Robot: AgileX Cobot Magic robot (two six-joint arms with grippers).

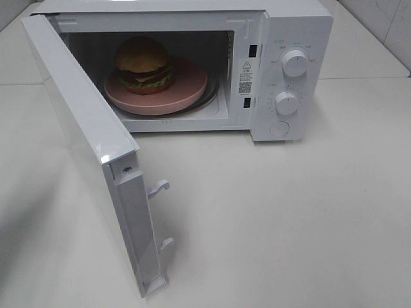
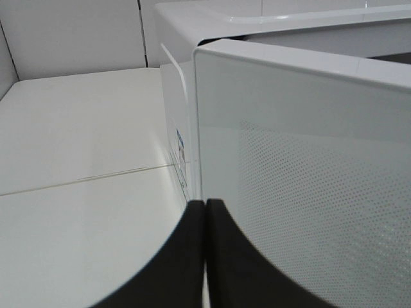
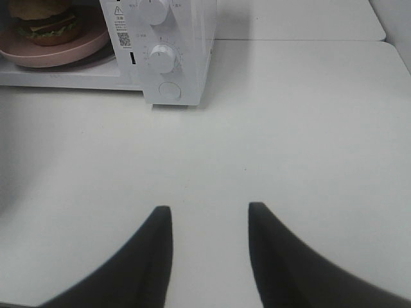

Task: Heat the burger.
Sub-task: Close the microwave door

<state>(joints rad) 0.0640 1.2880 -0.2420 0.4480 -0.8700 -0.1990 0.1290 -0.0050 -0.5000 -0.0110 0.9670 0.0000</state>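
- The burger point(image 1: 144, 64) sits on a pink plate point(image 1: 190, 96) inside the white microwave point(image 1: 289, 22), toward the left of the cavity.
- The microwave's door point(image 1: 77, 128) stands swung wide open, its free edge out over the table point(image 1: 289, 224).
- Left end effector point(image 2: 205, 247): fingers pressed together with nothing between them, well apart from the door's outer face, out to its left — not touching it.
- Right end effector point(image 3: 210, 207): jaws apart and empty, above bare table, well apart from the microwave and facing its two knobs point(image 3: 162, 59).
- In the right wrist view the burger shows only at the frame's corner — partly cut off.
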